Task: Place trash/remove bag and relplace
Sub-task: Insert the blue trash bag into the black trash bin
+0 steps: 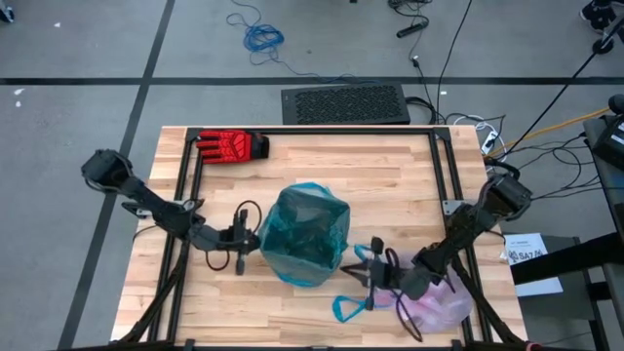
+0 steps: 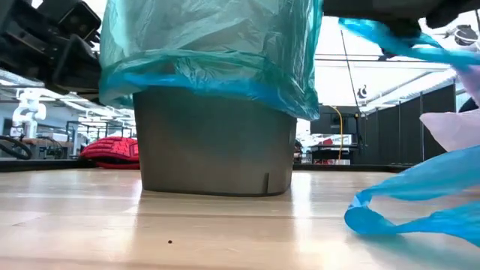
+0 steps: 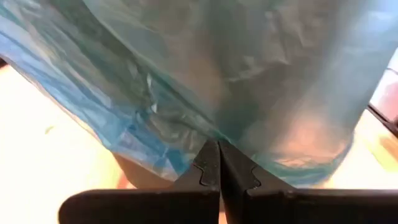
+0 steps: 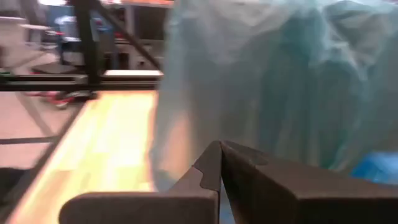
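I read my left gripper [image 3: 219, 163] as clenched: in the left wrist view its two fingers meet at the tips with nothing pinched between them, and they sit right up against the teal-green bag [image 1: 308, 232] that lines the grey bin [image 2: 216, 154]. From above, that gripper lies just beside the bin on the side toward the table's left edge.

My right gripper [image 4: 219, 163] is clenched as well, its fingers meeting in its own wrist view, aimed at the same teal-green plastic. In the high view it sits just to the right of the bin, and I cannot tell there whether it pinches a loop.

The bag [image 1: 437, 304], pale pink-white, lies heaped at the table's front right corner, partly under the right arm, with its blue drawstring loops [image 1: 348, 307] spread on the table [image 1: 390, 175] toward the bin.

The high and low views show the red glove [image 1: 230, 145] lying at the back left corner. Only the low view shows the grey wall of the bin below the liner's overhang, and it also shows one blue loop resting on the wood in front. I see no trash in any view.
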{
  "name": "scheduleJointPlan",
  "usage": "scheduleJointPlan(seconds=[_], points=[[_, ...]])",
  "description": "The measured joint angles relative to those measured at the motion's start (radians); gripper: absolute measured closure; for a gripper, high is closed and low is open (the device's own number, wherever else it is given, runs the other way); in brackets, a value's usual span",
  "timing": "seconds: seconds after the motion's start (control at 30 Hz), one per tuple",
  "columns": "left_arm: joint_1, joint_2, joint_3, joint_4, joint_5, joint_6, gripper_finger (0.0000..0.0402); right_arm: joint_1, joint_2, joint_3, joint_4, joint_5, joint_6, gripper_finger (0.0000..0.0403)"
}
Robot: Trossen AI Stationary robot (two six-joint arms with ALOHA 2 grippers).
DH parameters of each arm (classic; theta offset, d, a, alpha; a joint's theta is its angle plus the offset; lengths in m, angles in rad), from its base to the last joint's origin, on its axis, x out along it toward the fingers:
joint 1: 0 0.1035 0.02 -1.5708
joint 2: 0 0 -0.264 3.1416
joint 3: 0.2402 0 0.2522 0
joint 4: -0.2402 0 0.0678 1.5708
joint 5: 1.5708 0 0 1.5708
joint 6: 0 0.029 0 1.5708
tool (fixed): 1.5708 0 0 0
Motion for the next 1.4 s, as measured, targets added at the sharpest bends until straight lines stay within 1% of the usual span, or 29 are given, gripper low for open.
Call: scheduleJointPlan(seconds=[0.1,0.17,0.3,0.4,0.53,0.6,0.67,0.77,0.83,0.93,1.03,1.13,1.17,1.23,1.27,1.33,1.4], points=[[-0.041,-0.022,0.0,-0.054,-0.001,-0.024,0.0402,-0.023,0.013,0.013,-0.007,0.038,-0.027,0.0403],[-0.074,-0.048,0.0,-0.068,-0.016,-0.023,0.0402,-0.036,0.014,0.018,-0.006,0.042,-0.034,0.0403],[-0.122,-0.123,0.0,-0.1,-0.101,0.008,0.0402,-0.058,0.014,0.018,-0.013,0.045,-0.033,0.0403],[-0.132,-0.183,0.0,-0.122,-0.157,0.028,0.0402,-0.076,0.018,0.018,-0.031,0.045,-0.015,0.0403],[-0.117,-0.249,0.0,-0.113,-0.199,0.065,0.0402,-0.095,0.037,0.018,-0.031,0.041,-0.012,0.0403],[-0.105,-0.267,0.002,-0.103,-0.201,0.095,0.0402,-0.102,0.047,0.018,-0.032,0.04,-0.011,0.0403],[-0.106,-0.295,0.016,-0.12,-0.181,0.14,0.0402,-0.103,0.057,0.018,-0.031,0.04,-0.003,0.0403],[-0.119,-0.38,0.029,-0.12,-0.144,0.185,0.0402,-0.103,0.065,0.018,-0.032,0.04,-0.001,0.0403],[-0.126,-0.437,0.031,-0.174,-0.134,0.149,0.0402,-0.103,0.065,0.018,-0.031,0.04,0.0,0.0403],[-0.131,-0.497,0.03,-0.332,-0.105,0.016,0.0402,-0.103,0.065,0.018,-0.032,0.04,0.0,0.0403],[-0.138,-0.504,0.03,-0.49,-0.099,-0.151,0.0402,-0.103,0.065,0.018,-0.037,0.04,0.005,0.0403],[-0.14,-0.478,0.029,-0.604,-0.111,-0.298,0.0402,-0.103,0.066,0.018,-0.037,0.04,0.006,0.0403],[-0.14,-0.461,0.029,-0.62,-0.117,-0.335,0.0402,-0.103,0.066,0.018,-0.038,0.04,0.007,0.0403],[-0.142,-0.418,0.028,-0.603,-0.118,-0.364,0.0402,-0.103,0.066,0.018,-0.038,0.04,0.007,0.0403],[-0.149,-0.4,0.029,-0.584,-0.103,-0.364,0.0402,-0.103,0.066,0.018,-0.038,0.04,0.007,0.0403],[-0.182,-0.38,0.06,-0.596,-0.068,-0.355,0.0402,-0.103,0.066,0.018,-0.039,0.04,0.007,0.0403],[-0.224,-0.379,0.111,-0.627,-0.069,-0.318,0.0402,-0.103,0.066,0.018,-0.039,0.04,0.007,0.0403]])
